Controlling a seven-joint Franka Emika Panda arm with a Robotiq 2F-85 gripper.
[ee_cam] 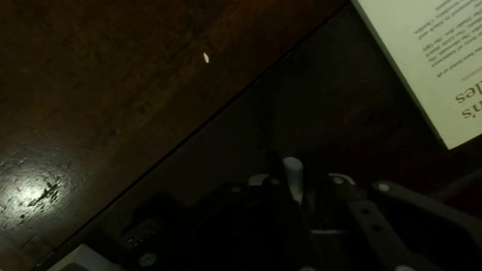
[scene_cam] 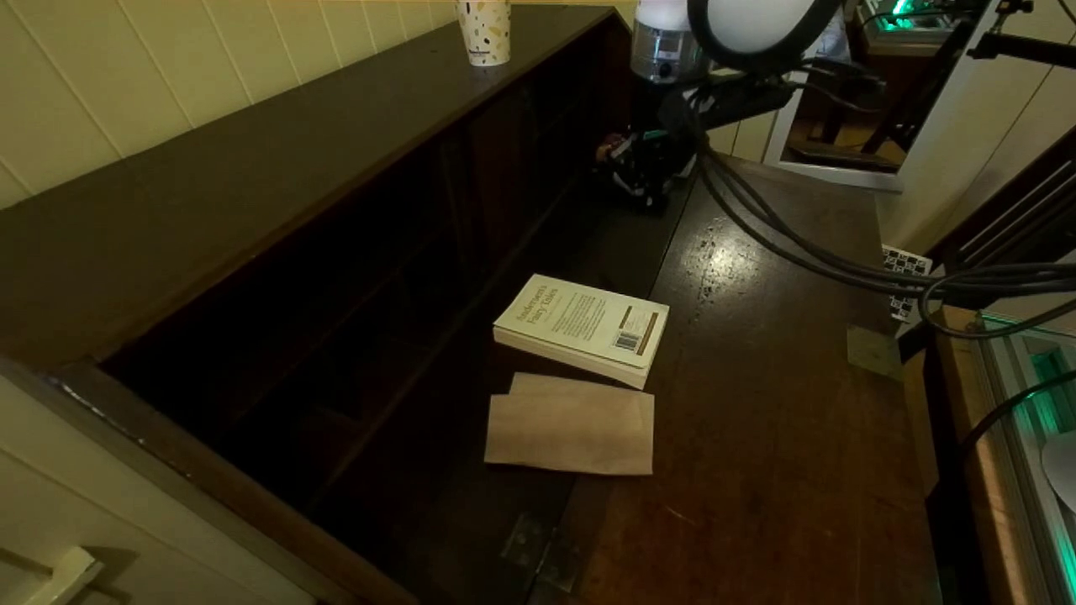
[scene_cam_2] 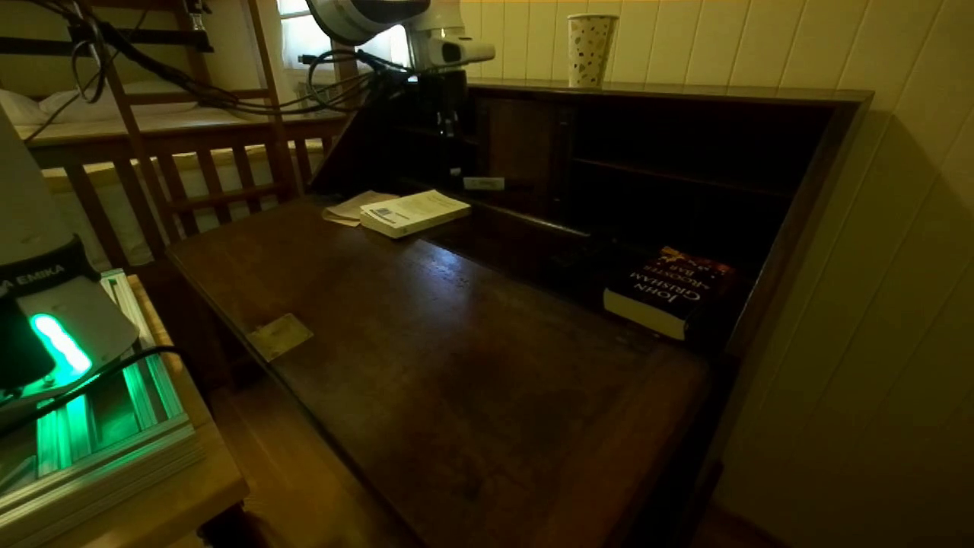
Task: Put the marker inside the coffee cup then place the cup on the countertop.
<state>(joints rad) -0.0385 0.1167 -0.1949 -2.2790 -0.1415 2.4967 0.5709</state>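
I've got my pincer [ee_cam: 294, 167] clenched on the marker [ee_cam: 293, 176]: in the wrist view its pale, rounded end shows between the dark jaws, though the rest is too dark for me to make out. The arm [scene_cam: 752, 23] holds it over the back part of the table [scene_cam_2: 472, 380], in front of the shadowy compartments [scene_cam_2: 685, 160]; I can't tell whether the marker touches the wood.

Out from there, my wrist view catches a corner of the white book [scene_cam: 584, 328], lying flat, barcode side up. In both exterior views, brown paper [scene_cam: 572, 433] lies just beside it.

The coffee cup [scene_cam: 486, 35], speckled, stands upright in both exterior views on the raised ledge [scene_cam: 218, 202] along the panelled wall [scene_cam_2: 708, 46], well apart from the pincer. In an exterior view I also see a thick dark book [scene_cam_2: 662, 293] bearing John Grisham's name, and a metal plate [scene_cam_2: 280, 336] near the table's edge.
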